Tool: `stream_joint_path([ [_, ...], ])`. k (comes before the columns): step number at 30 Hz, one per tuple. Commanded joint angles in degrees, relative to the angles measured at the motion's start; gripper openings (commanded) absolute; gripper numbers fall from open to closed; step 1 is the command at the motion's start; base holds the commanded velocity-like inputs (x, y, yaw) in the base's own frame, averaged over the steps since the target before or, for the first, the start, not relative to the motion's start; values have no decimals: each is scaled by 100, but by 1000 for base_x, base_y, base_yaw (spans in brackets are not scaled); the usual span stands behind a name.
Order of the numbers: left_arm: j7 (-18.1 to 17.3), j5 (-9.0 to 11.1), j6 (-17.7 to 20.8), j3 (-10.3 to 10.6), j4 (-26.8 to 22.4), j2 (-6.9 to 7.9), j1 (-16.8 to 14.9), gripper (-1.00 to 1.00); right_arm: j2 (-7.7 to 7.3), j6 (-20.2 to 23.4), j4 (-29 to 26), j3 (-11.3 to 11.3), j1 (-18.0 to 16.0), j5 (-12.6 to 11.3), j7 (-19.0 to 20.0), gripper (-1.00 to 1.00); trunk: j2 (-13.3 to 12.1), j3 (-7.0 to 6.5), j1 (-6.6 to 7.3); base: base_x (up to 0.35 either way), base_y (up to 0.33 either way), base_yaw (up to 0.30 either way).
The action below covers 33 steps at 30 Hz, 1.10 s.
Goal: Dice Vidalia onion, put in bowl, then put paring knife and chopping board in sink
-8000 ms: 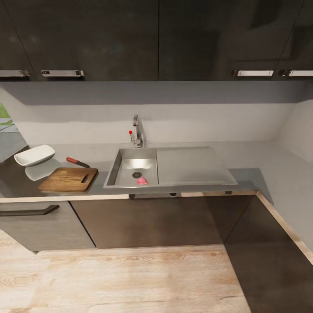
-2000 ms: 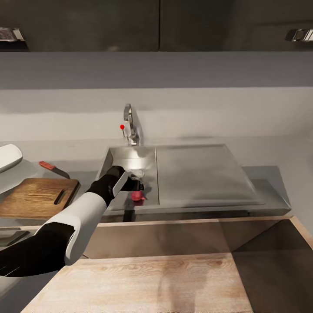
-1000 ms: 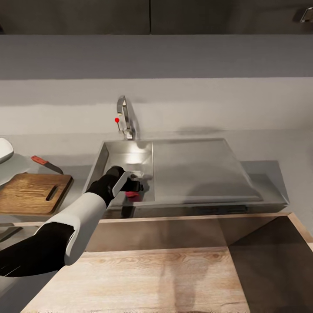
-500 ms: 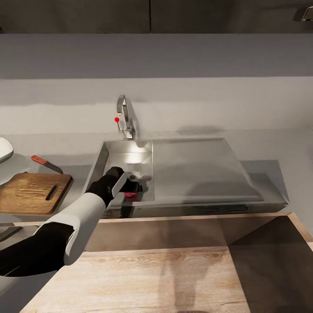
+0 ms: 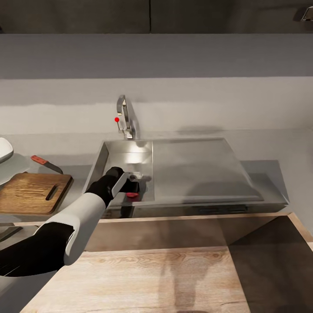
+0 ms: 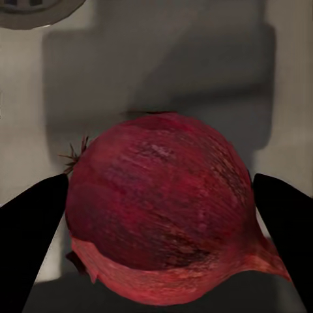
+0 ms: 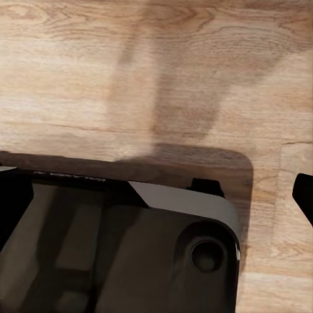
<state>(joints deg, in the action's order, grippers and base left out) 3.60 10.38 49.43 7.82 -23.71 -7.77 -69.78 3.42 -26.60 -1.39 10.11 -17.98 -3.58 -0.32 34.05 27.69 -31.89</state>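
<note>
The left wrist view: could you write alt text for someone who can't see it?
A dark red onion sits on the pale grey sink floor, between the left gripper's two black fingers, which flank it on either side. Part of the round steel drain shows at one corner.

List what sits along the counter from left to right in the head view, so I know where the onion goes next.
bowl → chopping board, with the paring knife just behind it → left gripper over the Vidalia onion, in the sink → drainboard.
</note>
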Motion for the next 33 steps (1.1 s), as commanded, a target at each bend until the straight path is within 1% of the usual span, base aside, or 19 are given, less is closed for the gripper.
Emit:
stream_joint_path([
  [1,35,32,23,39,-3,9,-1,-100,1,-21,7,37,-4,-38,-3,100,6,7,-2,0,0,0],
  [6,35,31,30,37,-2,12,-4,-100,1,-21,7,35,-4,-45,-3,100,6,-2,-2,0,0,0],
  [13,35,33,31,37,-11,12,-3,-100,1,-21,7,43,-4,-47,-3,100,6,-63,-2,0,0,0],
  [17,42,27,44,11,-155,12,-3,-100,1,-21,7,43,-4,-47,-3,100,6,-99,-2,0,0,0],
  [19,43,26,76,9,-564,12,-3,-100,1,-21,7,43,-4,-47,-3,100,6,-118,-2,0,0,0],
  [21,44,26,526,16,-1171,12,-4,-100,1,-21,7,43,-4,-47,-3,100,6,-136,-2,0,0,0],
  [22,44,26,639,20,-1335,14,-3,-100,1,-21,7,43,-4,-47,-3,100,6,-145,-2,0,0,0],
  [24,44,24,737,24,-1571,19,-2,-100,1,-21,7,43,-4,-47,-3,100,6,-163,-2,0,0,0],
  [26,44,23,805,27,-1861,57,-4,-100,1,-21,7,43,-4,-47,-3,100,6,-182,-2,0,0,0],
  [27,44,24,817,29,-1929,73,-4,-100,1,-21,7,43,-4,-47,-3,100,6,-191,-2,0,0,0],
  [28,44,29,848,33,-2220,134,9,-100,1,-21,7,43,-4,-47,-3,100,6,-200,-2,0,0,0],
  [29,44,33,864,35,-2583,187,132,-100,1,-21,7,43,-4,-47,-3,100,6,-209,-2,0,0,0],
  [30,44,33,866,35,-2698,196,181,-100,1,-21,7,43,-4,-47,-3,100,6,-218,-2,0,0,0],
  [33,44,28,873,36,-3542,228,534,-100,1,-21,7,43,-4,-45,-3,100,6,-246,-2,0,0,0],
])
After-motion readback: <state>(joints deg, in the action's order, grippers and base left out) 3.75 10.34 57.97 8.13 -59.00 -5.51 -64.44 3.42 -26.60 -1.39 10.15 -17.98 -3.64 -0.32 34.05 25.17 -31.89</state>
